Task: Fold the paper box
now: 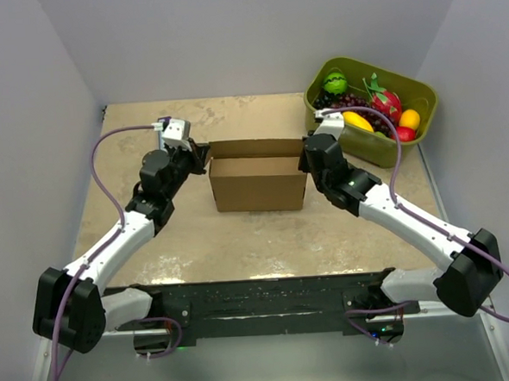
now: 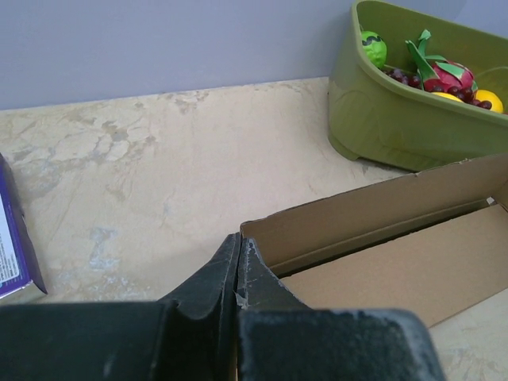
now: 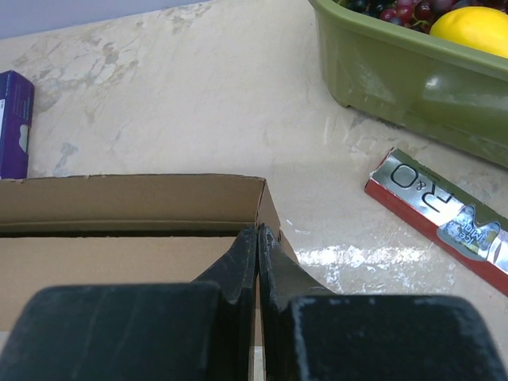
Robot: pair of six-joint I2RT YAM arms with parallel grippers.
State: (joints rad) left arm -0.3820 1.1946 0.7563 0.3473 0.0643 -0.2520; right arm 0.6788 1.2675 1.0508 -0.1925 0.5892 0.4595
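Left gripper (image 2: 238, 255) and right gripper (image 3: 258, 238) pinched fully closed at opposite box (image 1: 258, 186) ends, mid-worktop (image 1: 240, 243). Press evenly along creases, without skewing.

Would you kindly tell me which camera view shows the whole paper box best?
The top external view: the paper box appears whole there, with its open top and front wall. The left wrist view shows only one corner and part of the inside; the right wrist view shows only another corner and an inner wall.
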